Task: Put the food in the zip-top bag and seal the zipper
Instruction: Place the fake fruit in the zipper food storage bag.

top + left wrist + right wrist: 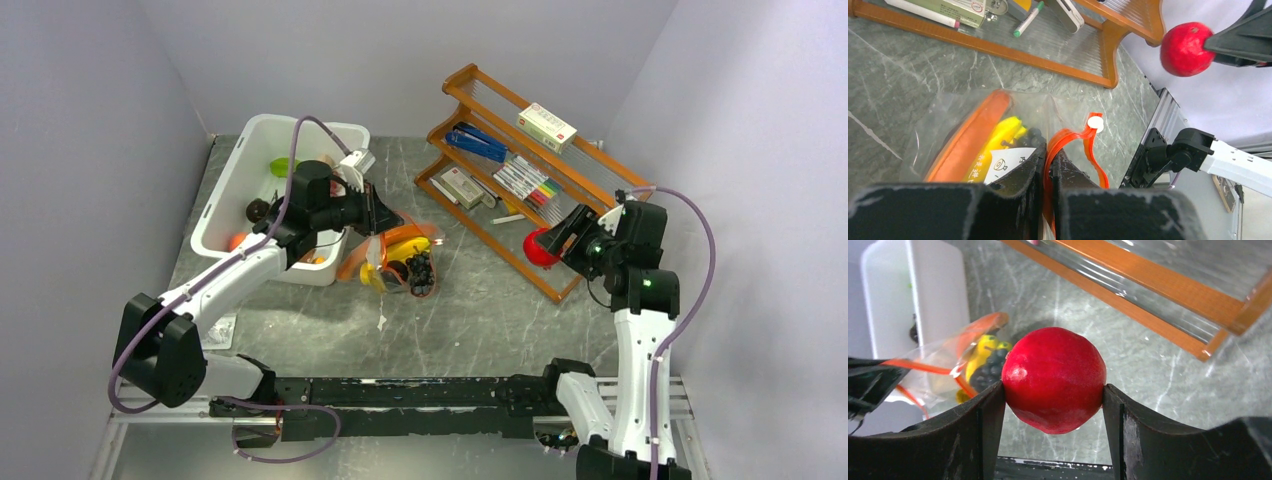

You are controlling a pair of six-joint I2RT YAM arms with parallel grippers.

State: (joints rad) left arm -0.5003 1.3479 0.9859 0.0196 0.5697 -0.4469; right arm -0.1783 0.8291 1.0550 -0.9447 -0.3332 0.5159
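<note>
Wooden rack (505, 215) w/ pens (530, 182) stands back right on the table (480, 320); its front corner is nearest the R arm. White bin (228, 190), back left, holds loose toy pieces (258, 209). The clear bag (400, 262) sits between them, just beside the bin. It holds a banana (1004, 136), an orange-rimmed slab (973, 135) and grapes (990, 371). L gripper (1050, 160) is pinched closed on the zipper strip (1068, 142), slider (1094, 123) just beyond. R gripper (1054, 395) clamps a red fruit (1054, 375) in the air, apart from the bag, w/ grey table between.
</note>
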